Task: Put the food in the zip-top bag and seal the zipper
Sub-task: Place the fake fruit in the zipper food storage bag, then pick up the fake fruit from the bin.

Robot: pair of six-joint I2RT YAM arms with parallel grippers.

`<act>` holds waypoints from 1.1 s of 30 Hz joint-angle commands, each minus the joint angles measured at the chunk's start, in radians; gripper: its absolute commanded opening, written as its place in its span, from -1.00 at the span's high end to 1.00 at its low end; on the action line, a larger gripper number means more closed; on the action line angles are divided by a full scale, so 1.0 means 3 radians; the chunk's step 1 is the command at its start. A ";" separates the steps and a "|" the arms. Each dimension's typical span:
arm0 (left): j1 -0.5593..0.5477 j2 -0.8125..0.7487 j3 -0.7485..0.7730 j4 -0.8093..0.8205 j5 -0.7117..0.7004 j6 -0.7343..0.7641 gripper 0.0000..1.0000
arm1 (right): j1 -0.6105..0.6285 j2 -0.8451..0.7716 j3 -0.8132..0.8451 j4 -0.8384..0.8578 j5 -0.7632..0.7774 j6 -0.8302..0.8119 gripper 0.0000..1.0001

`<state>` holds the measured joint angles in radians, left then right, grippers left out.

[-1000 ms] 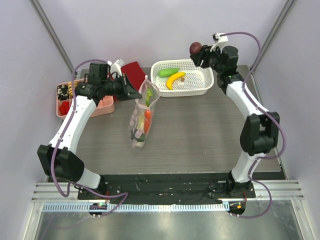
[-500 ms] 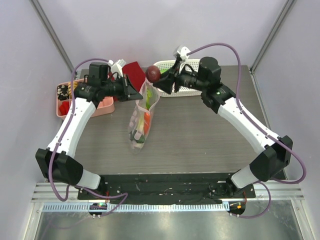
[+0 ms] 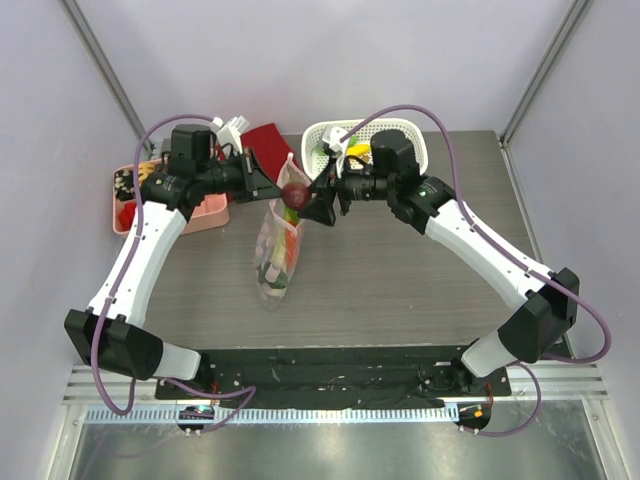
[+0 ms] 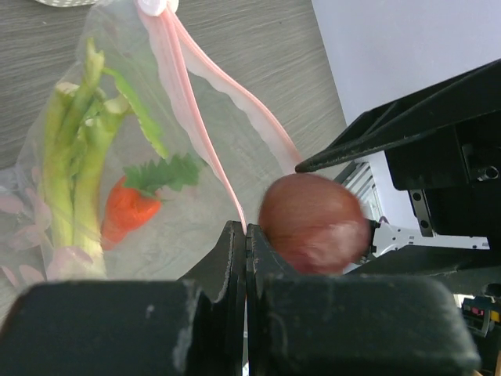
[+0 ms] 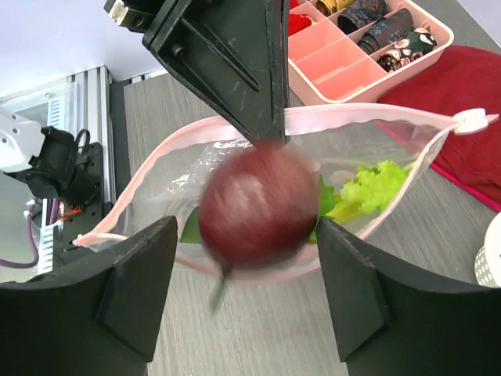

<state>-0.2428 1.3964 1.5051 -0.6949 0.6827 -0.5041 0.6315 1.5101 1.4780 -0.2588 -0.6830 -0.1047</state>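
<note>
Right gripper (image 5: pixel 246 227), swung over from basket (image 3: pixel 410 150), spread around dark red round piece (image 5: pixel 258 207); left gripper (image 4: pixel 246 243) pinches zip-top bag (image 4: pixel 117 157) rim.

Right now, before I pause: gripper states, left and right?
Left gripper: closed, pinching the zip-top bag's pink edge.
Right gripper: open; dark red round piece blurred, loose between its fingers.

Dark red round piece (image 3: pixel 295 195) — clear pink-dotted bag (image 3: pixel 275 250), pink zipper (image 5: pixel 352 112) — white basket (image 3: pixel 325 126)
</note>
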 commanded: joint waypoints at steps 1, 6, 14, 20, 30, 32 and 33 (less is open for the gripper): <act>-0.0019 -0.0150 0.0112 0.0046 0.0061 0.0085 1.00 | -0.0004 -0.0048 0.0237 -0.0012 -0.0055 -0.0024 -0.57; -0.0014 -0.0170 0.0081 0.0077 0.0036 0.0080 1.00 | -0.0111 0.0003 0.0319 0.0019 0.0058 0.0154 -0.68; -0.0019 -0.0165 0.0066 0.0148 0.0046 0.0039 1.00 | -0.0801 0.0589 0.0422 0.0704 0.0668 0.1070 -0.55; -0.0019 -0.0140 0.0004 0.0215 0.0051 -0.0017 1.00 | -0.1051 0.1459 0.0973 0.0786 0.1162 0.0830 -0.60; -0.0009 -0.0135 -0.0103 0.0220 -0.0041 -0.0012 1.00 | -0.1032 0.2651 0.1889 0.0847 0.2158 0.1550 -0.43; 0.0012 -0.0119 -0.0118 0.0215 -0.0036 -0.0012 1.00 | -0.0920 0.2805 0.2036 0.0731 0.2582 0.1622 -0.36; 0.0017 -0.0114 -0.0119 0.0215 -0.0036 -0.0012 1.00 | -0.0888 0.2856 0.2083 0.0684 0.2654 0.1643 -0.36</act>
<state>-0.2424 1.3804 1.4738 -0.6739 0.6731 -0.5140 0.3065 2.3440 1.9900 -0.0776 -0.0906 0.3038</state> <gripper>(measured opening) 0.013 0.688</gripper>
